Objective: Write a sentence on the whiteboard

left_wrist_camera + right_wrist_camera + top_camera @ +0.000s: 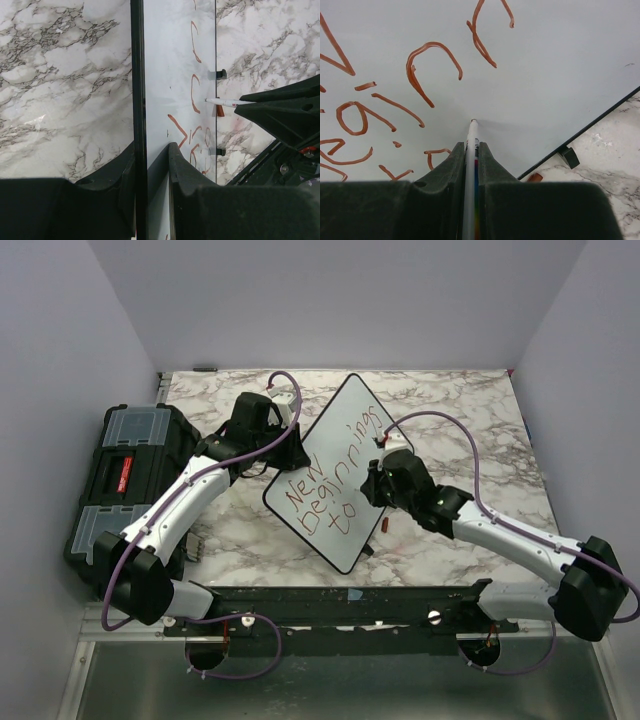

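The whiteboard (340, 430) lies turned like a diamond on the marble table. Its red lettering (330, 485) reads "New Beginnings to" in three lines. My left gripper (292, 452) is shut on the board's black-framed left edge; in the left wrist view (150, 157) one finger sits on each side of the frame (137, 75). My right gripper (378, 480) is shut on a white marker (471, 145), with the tip touching the board (560, 60) just right of the last red letters (430, 65). The marker (225, 102) also shows in the left wrist view.
A black toolbox (125, 475) with clear lid compartments stands at the table's left edge. A small red cap (385, 523) lies on the marble by the board's lower right edge, near a black board foot (568, 157). Purple walls enclose the table.
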Tool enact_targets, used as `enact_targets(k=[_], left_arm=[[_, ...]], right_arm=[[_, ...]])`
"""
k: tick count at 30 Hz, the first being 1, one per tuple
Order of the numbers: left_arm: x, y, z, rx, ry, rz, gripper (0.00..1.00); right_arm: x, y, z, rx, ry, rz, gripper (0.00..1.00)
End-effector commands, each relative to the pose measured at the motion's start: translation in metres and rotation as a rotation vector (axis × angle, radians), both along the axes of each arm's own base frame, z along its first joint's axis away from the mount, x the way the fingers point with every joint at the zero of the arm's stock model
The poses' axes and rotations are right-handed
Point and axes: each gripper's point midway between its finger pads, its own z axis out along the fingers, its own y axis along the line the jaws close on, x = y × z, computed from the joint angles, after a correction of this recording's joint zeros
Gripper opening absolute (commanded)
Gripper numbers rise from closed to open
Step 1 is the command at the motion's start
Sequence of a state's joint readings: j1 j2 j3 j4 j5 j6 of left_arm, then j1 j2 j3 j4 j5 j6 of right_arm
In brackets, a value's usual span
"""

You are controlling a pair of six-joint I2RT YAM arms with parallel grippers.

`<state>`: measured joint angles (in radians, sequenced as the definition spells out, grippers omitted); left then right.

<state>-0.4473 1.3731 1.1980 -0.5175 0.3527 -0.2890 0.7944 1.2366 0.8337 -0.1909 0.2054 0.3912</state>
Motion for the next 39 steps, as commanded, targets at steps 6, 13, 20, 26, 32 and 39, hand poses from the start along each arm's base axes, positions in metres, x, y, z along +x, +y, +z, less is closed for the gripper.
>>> enact_targets(k=[6, 13, 20, 26, 32, 39], left_arm=[[-0.014, 0.024, -0.049, 0.237, 0.036, -0.055, 0.0], [-0.014, 0.024, -0.049, 0.237, 0.034, -0.055, 0.0], [-0.014, 0.024, -0.049, 0.239, 0.034, -0.054, 0.0], [-0.013, 0.024, -0.049, 0.239, 0.033, -0.053, 0.0], [-0.013, 0.024, -0.05, 0.241, 0.035, -0.054, 0.0], [-0.014, 0.024, -0.05, 0.242, 0.037, -0.055, 0.0]], right_arm=[[-0.024, 0.009, -0.018, 0.039, 0.078, 0.102, 0.01], [-0.033, 0.005, -0.027, 0.036, 0.109, 0.105, 0.01], [-0.035, -0.006, -0.038, -0.004, 0.129, 0.072, 0.01], [-0.034, -0.014, -0.041, -0.029, 0.129, 0.04, 0.01], [-0.023, -0.017, -0.035, -0.044, 0.1, -0.009, 0.01], [-0.004, -0.009, -0.016, -0.053, 0.053, -0.034, 0.01]])
